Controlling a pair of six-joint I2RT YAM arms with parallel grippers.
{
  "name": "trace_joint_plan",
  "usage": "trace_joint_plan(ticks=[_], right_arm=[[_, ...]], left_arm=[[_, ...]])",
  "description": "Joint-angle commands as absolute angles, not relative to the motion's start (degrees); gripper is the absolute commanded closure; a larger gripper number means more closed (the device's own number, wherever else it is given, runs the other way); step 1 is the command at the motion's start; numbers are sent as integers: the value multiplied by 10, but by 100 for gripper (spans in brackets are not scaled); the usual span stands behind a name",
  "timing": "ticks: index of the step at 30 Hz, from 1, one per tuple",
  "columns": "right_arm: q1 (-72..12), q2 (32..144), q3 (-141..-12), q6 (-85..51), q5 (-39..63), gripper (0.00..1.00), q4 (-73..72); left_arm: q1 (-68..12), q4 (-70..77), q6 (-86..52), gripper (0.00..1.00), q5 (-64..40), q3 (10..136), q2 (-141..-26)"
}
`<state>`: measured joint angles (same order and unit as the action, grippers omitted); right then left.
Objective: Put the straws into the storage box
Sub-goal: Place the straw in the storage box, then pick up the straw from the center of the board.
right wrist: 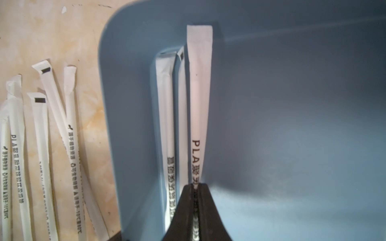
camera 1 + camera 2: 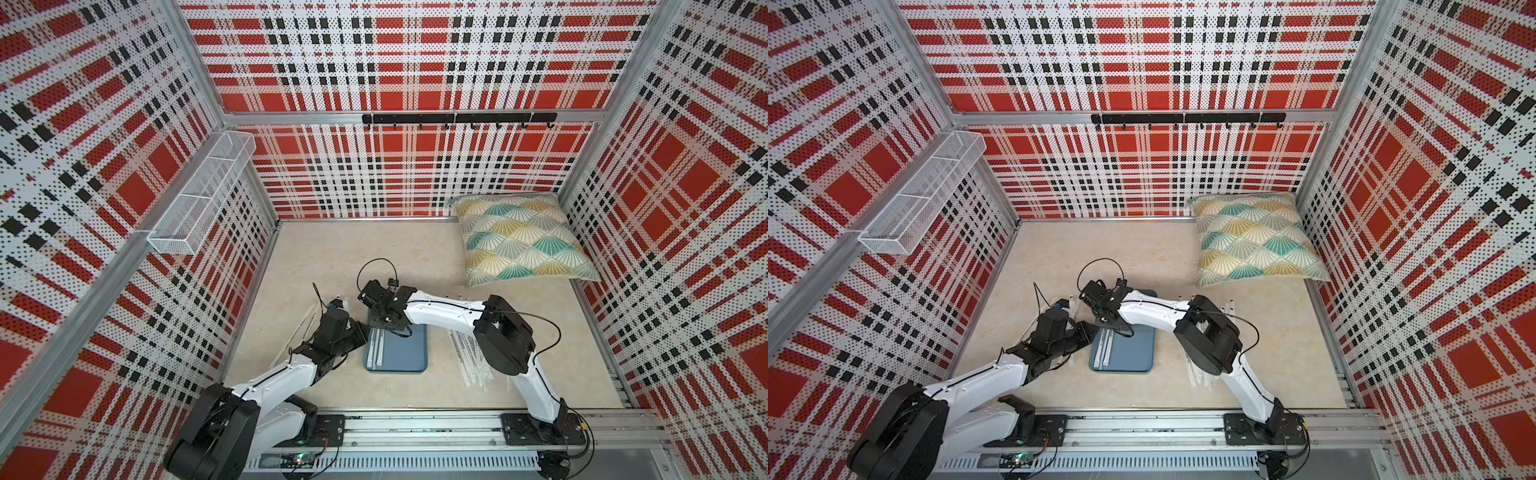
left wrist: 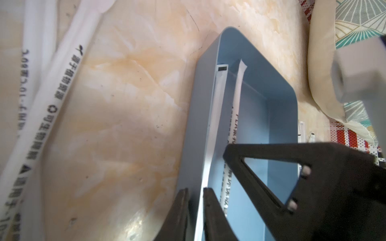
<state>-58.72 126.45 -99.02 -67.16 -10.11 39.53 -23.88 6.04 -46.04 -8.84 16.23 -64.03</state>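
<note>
The slate-blue storage box (image 2: 405, 353) (image 2: 1133, 353) lies at mid-table with two wrapped straws (image 2: 376, 349) along its left side. My left gripper (image 3: 195, 194) is shut on the box's left wall (image 3: 208, 116), one finger outside and one inside. My right gripper (image 1: 195, 185) hangs over the box (image 1: 292, 104), shut on a white straw (image 1: 199, 104) that lies parallel to the two straws (image 1: 166, 125) inside. More straws lie loose on the table left of the box (image 2: 303, 328) (image 3: 52, 94) and right of it (image 2: 469, 357).
A patterned cushion (image 2: 519, 237) lies in the back right corner. A white wire-mesh basket (image 2: 203, 195) hangs on the left wall and a black hook rail (image 2: 457, 118) on the back wall. The arms' base rail (image 2: 415, 428) runs along the front edge.
</note>
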Motion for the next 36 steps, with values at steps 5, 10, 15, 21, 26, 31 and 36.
trace_joint_plan(ticks=[5, 10, 15, 21, 26, 31, 36], right_arm=[[-588, 1286, -1001, -672, -110, 86, 411], [-586, 1288, -998, -667, -105, 83, 408], [-586, 1285, -1003, -662, -105, 78, 408], [-585, 1251, -999, -649, -103, 72, 413], [-585, 1182, -949, -628, -115, 65, 383], [-574, 1134, -903, -615, -134, 64, 352], [-556, 1131, -909, -580, -122, 63, 348]], left_arm=[[-241, 75, -460, 81, -90, 156, -637], [-242, 70, -457, 81, -86, 160, -636], [-240, 39, -454, 81, -74, 177, -623], [-202, -38, -435, 79, -57, 215, -583], [-158, -65, -432, 69, -63, 235, -571], [-152, -110, -413, 60, -24, 276, -584], [-151, -122, -419, 58, 8, 272, -593]])
